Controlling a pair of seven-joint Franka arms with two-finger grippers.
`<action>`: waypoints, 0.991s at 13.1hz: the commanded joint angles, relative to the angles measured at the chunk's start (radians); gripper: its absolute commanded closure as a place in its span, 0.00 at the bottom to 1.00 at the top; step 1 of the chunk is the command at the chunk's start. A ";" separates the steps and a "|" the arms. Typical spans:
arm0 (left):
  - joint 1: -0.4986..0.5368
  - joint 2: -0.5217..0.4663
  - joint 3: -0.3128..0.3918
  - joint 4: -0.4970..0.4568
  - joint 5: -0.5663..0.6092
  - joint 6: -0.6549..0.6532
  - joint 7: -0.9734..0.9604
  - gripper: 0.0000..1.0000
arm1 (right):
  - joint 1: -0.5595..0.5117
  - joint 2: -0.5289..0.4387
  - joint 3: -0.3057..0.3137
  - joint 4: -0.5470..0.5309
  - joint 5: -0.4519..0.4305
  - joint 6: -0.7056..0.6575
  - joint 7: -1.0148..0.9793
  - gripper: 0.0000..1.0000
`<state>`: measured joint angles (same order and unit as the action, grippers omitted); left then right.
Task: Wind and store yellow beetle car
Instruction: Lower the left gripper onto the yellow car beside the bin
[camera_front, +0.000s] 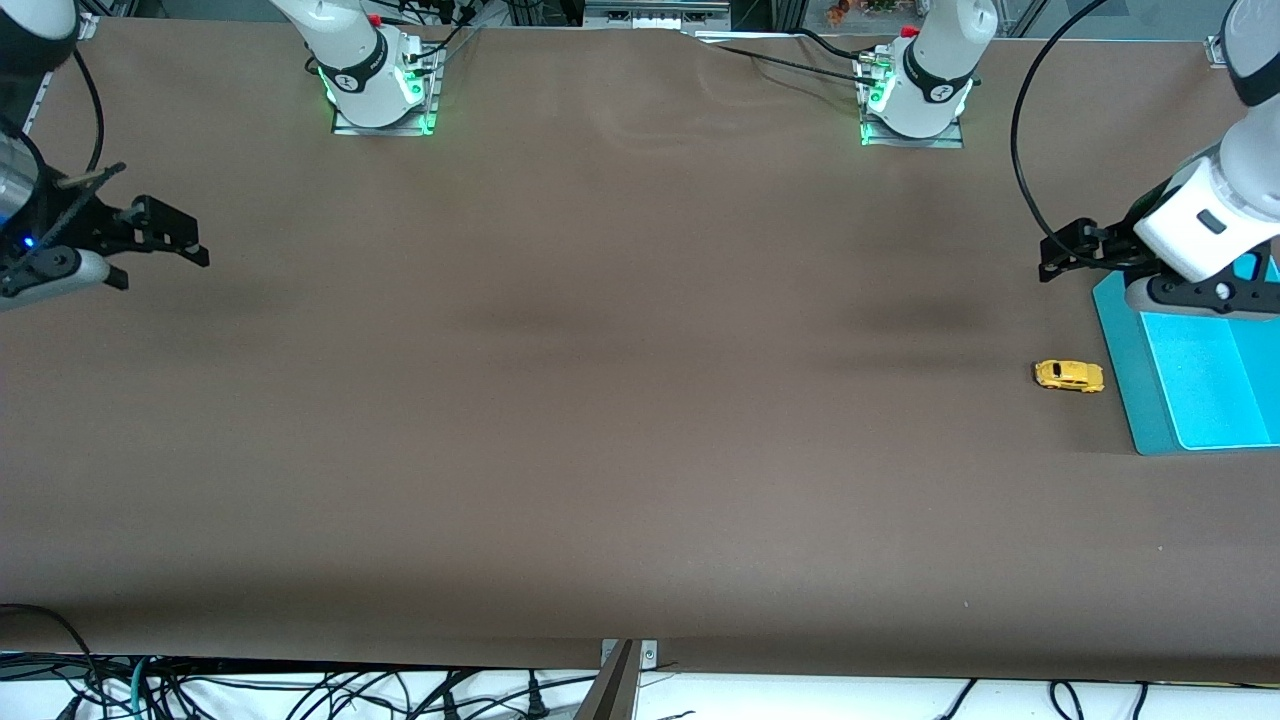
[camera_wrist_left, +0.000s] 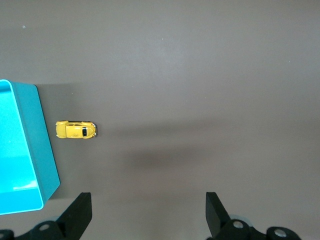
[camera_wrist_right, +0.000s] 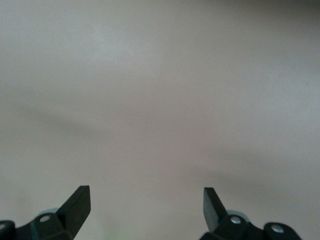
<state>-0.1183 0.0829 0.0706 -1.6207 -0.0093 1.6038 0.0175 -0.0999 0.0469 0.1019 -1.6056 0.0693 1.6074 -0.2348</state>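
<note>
Brown cloth covers the whole table, and the tiny bright yellow toy beetle car with its rounded body and dark windows sits on it upright on its wheels, toward my left arm's end, just beside the shallow turquoise plastic tray but not touching it. In my left wrist view the car lies a little apart from the tray's outer wall. My left gripper hangs in the air by the tray's farther corner, its jaws spread wide and holding nothing. My right gripper waits over bare cloth at the right arm's end of the table, well apart from the car, jaws likewise released and empty.
</note>
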 joint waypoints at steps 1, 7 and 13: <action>0.009 0.050 0.003 0.027 -0.006 -0.021 0.060 0.00 | 0.013 -0.012 -0.001 0.023 -0.028 -0.055 0.070 0.00; 0.084 0.142 0.006 0.016 -0.004 0.004 0.523 0.00 | 0.023 -0.013 0.038 0.033 -0.071 -0.061 0.140 0.00; 0.241 0.213 0.006 -0.106 -0.003 0.253 1.159 0.00 | 0.025 -0.016 0.036 0.036 -0.069 -0.060 0.149 0.00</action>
<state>0.0693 0.2813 0.0814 -1.6677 -0.0087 1.7615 0.9783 -0.0766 0.0354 0.1384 -1.5876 0.0121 1.5739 -0.1102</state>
